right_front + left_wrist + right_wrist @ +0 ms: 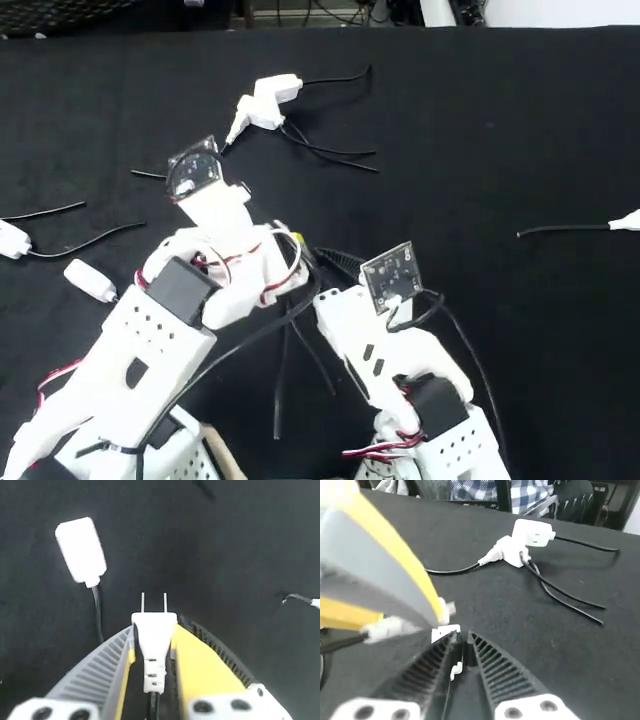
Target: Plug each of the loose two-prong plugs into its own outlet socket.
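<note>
This looks like a robotics lab or hobby workshop. A table (520,120) draped in black cloth fills the high view. On it stand two white plastic arms, the left arm (150,340) at 7 o'clock and the right arm (410,370) at 5 o'clock. Both have exposed red wires (270,290) and each carries a bare circuit board (392,272). Beyond the table's far edge, at 12 o'clock, loose cables (340,12) lie tangled.

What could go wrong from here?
1. The white two-prong plug in the left gripper aims past the white rectangular socket block; pushing ahead could miss it.
2. The right gripper, shut and empty, sits close beside the left one: collision risk.
</note>
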Robot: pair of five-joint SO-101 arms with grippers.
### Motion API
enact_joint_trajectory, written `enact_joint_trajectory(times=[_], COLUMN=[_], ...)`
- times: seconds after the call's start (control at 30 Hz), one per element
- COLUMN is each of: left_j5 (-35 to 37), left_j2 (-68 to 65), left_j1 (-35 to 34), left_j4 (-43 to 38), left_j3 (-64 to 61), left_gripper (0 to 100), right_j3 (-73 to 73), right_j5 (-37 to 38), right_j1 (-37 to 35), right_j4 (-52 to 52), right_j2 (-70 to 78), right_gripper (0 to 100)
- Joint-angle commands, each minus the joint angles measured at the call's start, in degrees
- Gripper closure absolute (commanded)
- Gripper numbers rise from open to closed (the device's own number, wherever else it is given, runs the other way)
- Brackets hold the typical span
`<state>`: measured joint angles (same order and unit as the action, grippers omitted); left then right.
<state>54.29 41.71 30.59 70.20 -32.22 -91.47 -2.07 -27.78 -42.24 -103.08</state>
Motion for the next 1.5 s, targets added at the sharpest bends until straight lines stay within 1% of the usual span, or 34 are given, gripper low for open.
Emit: enact_joint_trajectory(times=[0.0, 0.13, 0.3, 0.37, 0.43, 0.57, 0.67, 0.8, 0.97, 1.07, 1.13, 1.2, 1.33, 1.4, 1.47], left_j5=[-1.23, -1.49, -2.29, -4.57, -7.12, -12.92, -13.19, -13.1, -13.27, -13.19, -13.27, -13.27, -13.54, -15.21, -19.08], left_j2=[0.44, 0.44, -3.25, -6.15, -7.91, -10.02, -11.25, -14.59, -18.46, -20.92, -23.12, -25.32, -26.37, -25.05, -23.56], left_j1=[-1.1, -1.54, -3.47, -3.47, -3.3, -3.12, -3.12, -2.51, -1.36, 0.13, 0.13, 0.13, 0.31, 0.4, 0.92], left_j4=[-2.64, -2.9, -6.24, -5.71, -3.16, 0.88, 0.35, -2.99, -3.25, -3.25, -3.6, -5.27, -5.19, -5.19, -4.22], left_j3=[1.89, 3.12, 3.21, 4.44, 7.34, 12.18, 13.41, 14.2, 17.98, 20.26, 20.97, 21.14, 21.23, 20.62, 19.65], left_gripper=[97, 97, 97, 97, 97, 97, 97, 97, 97, 97, 97, 97, 97, 97, 97], right_j3=[4.35, 6.2, 12.09, 13.76, 13.49, 11.91, 11.47, 11.91, 13.67, 15.78, 16.22, 16.22, 16.4, 16.92, 17.89], right_j5=[0.79, 0.88, 0.18, -0.7, -0.97, -0.09, 3.16, 3.52, 3.34, 2.64, 3.78, 4.57, 4.75, 4.75, 4.92], right_j1=[0.7, 2.29, 2.9, 2.29, 1.85, -2.99, -3.6, -1.14, 0.7, 0.62, 0.53, -0.97, -2.37, -2.37, -2.2], right_j4=[0.44, -0.09, -5.1, -6.33, -6.51, -6.59, -9.41, -11.25, -13.1, -14.42, -15.56, -15.82, -15.91, -16.18, -16.97], right_j2=[-6.73, -6.37, -6.02, -6.11, -6.11, -6.11, -6.29, -7.08, -6.9, -6.9, -6.9, -6.9, -6.99, -6.99, -6.99], right_gripper=[98.6, 98.6, 98.6, 98.6, 98.6, 98.6, 98.6, 98.6, 98.6, 98.6, 98.6, 98.6, 98.6, 98.6, 98.6])
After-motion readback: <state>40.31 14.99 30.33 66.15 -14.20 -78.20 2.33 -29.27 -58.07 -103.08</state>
